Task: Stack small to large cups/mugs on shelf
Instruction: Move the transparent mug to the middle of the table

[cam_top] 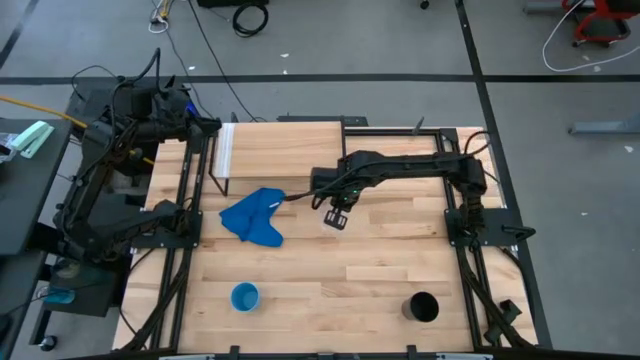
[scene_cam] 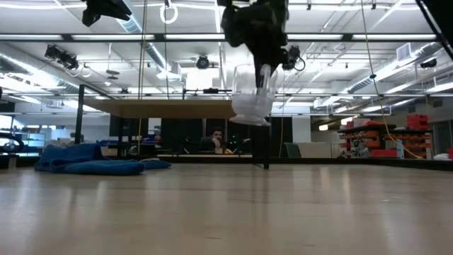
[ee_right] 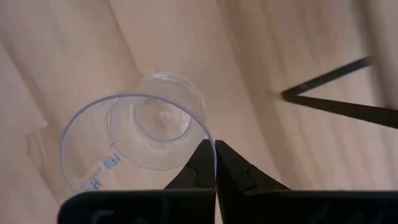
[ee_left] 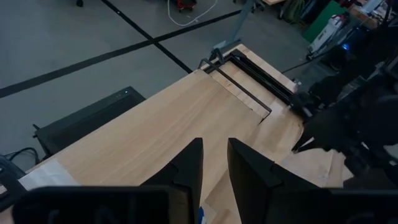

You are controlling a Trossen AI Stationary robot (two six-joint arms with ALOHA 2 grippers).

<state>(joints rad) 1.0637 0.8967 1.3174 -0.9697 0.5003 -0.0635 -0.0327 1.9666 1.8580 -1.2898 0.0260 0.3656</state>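
My right gripper [cam_top: 336,207] is shut on the small clear cup [cam_top: 335,221], held high above the table's middle, just right of the blue cloth; the cup also shows in the low view [scene_cam: 249,99] and the right wrist view [ee_right: 134,140]. The light blue cup [cam_top: 245,296] and the black cup [cam_top: 423,306] stand upright near the front edge. The light-wood shelf [cam_top: 285,140] stands on its black legs at the far left. My left gripper [ee_left: 214,165] is open and empty beside the shelf's left end. My right gripper pinches the clear cup's rim wall [ee_right: 208,138], one finger inside the cup and one outside. The fingers come from above, pointing down. The cup hangs below them, mouth up and a little tilted, lifted clear of the table [scene_cam: 253,117].
A crumpled blue cloth [cam_top: 254,216] lies left of the held cup, in front of the shelf. Black frame rails [cam_top: 185,230] run along both table sides. A person sits in the room beyond the table [scene_cam: 214,140].
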